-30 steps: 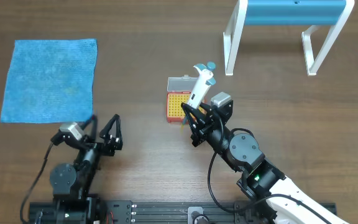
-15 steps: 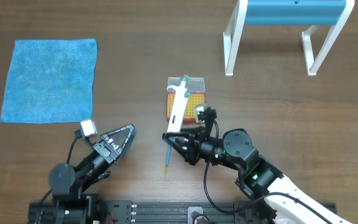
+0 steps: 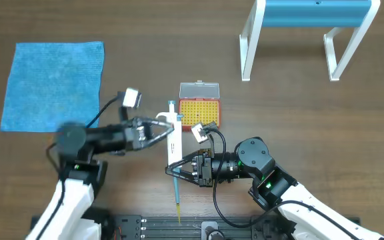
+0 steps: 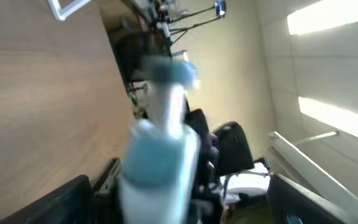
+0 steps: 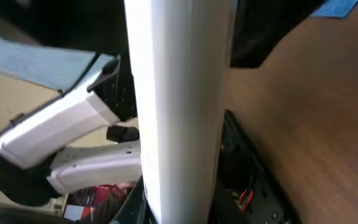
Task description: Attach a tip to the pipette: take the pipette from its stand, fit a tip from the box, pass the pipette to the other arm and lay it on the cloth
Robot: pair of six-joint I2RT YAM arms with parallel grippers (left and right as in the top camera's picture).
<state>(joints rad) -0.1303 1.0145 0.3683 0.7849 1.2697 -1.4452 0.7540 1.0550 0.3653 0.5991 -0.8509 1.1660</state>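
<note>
In the top view the white pipette (image 3: 175,143) with a blue-grey head hangs over the table middle, its yellowish tip (image 3: 178,203) pointing at the front edge. My right gripper (image 3: 181,168) is shut on its lower body, which shows as a white shaft (image 5: 179,106) in the right wrist view. My left gripper (image 3: 157,130) has come in from the left at the pipette's upper part. Its fingers (image 4: 64,199) stand open, wide on either side of the blurred pipette head (image 4: 160,137). The tip box (image 3: 200,112), yellow with a clear lid, sits just behind.
A blue cloth (image 3: 53,85) lies flat at the back left. The white and blue pipette stand (image 3: 312,27) is at the back right. Bare wooden table (image 3: 299,113) lies between them and in front of the stand.
My left arm swung up and right from its rest until its open fingers flank the pipette head. My right gripper carried the pipette from the tip box towards the front left.
</note>
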